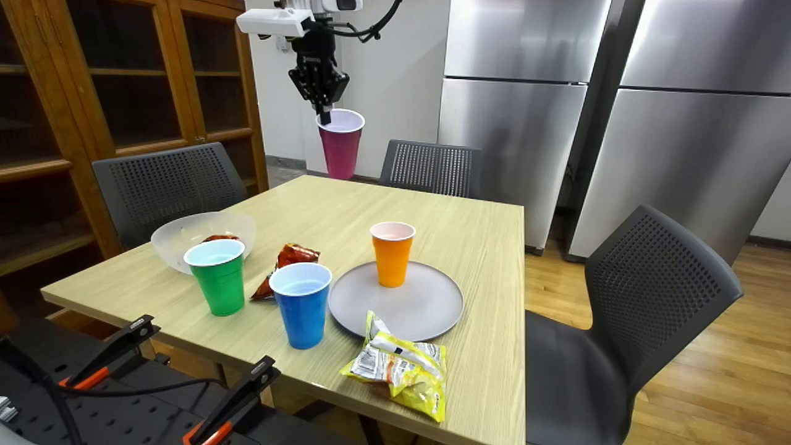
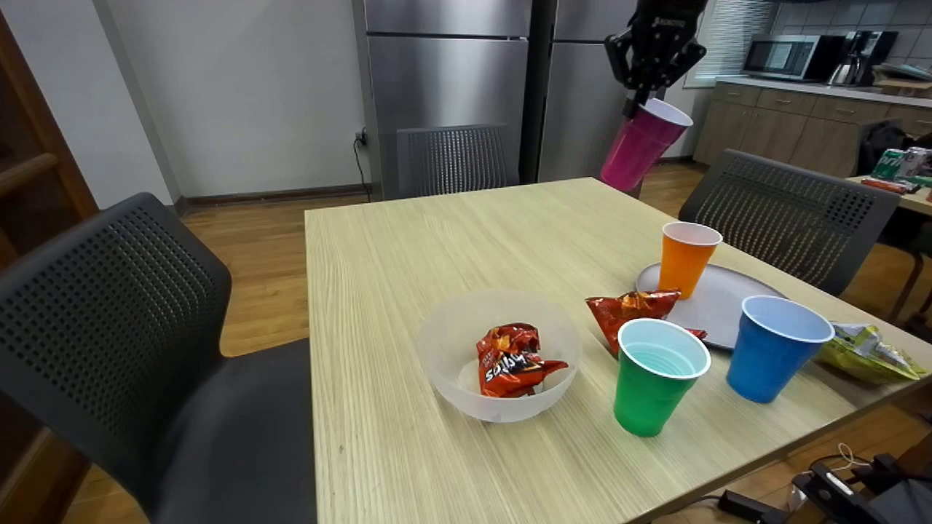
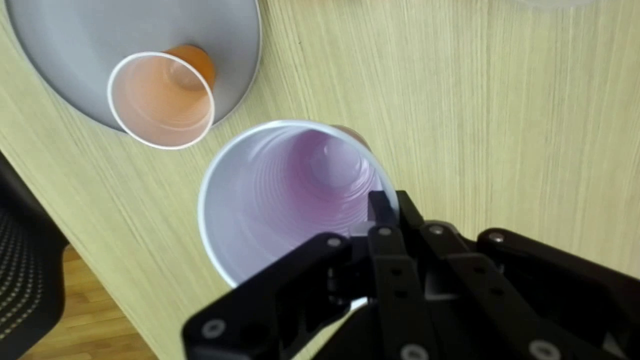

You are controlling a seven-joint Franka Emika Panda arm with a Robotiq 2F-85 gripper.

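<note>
My gripper [image 1: 325, 116] is shut on the rim of a magenta cup [image 1: 341, 151], one finger inside and one outside. The cup hangs tilted in the air above the table, at its far side in an exterior view [image 2: 641, 149]. In the wrist view the cup [image 3: 290, 200] looks empty and the fingertips [image 3: 397, 207] pinch its rim. An orange cup [image 1: 392, 262] stands upright on a grey plate [image 1: 432, 312], close by in the wrist view [image 3: 160, 105]. A blue cup [image 1: 303, 312] and a green cup [image 1: 219, 281] stand upright near the table edge.
A translucent bowl [image 2: 448, 364] holds a red snack bag [image 2: 513, 360]. Another red bag [image 2: 626, 313] lies beside the plate. A yellow bag [image 1: 401, 371] lies at the table's corner. Chairs [image 1: 655, 309] stand around the table [image 2: 378, 291]. Refrigerators [image 1: 507, 136] and a wooden cabinet [image 1: 123, 74] stand behind.
</note>
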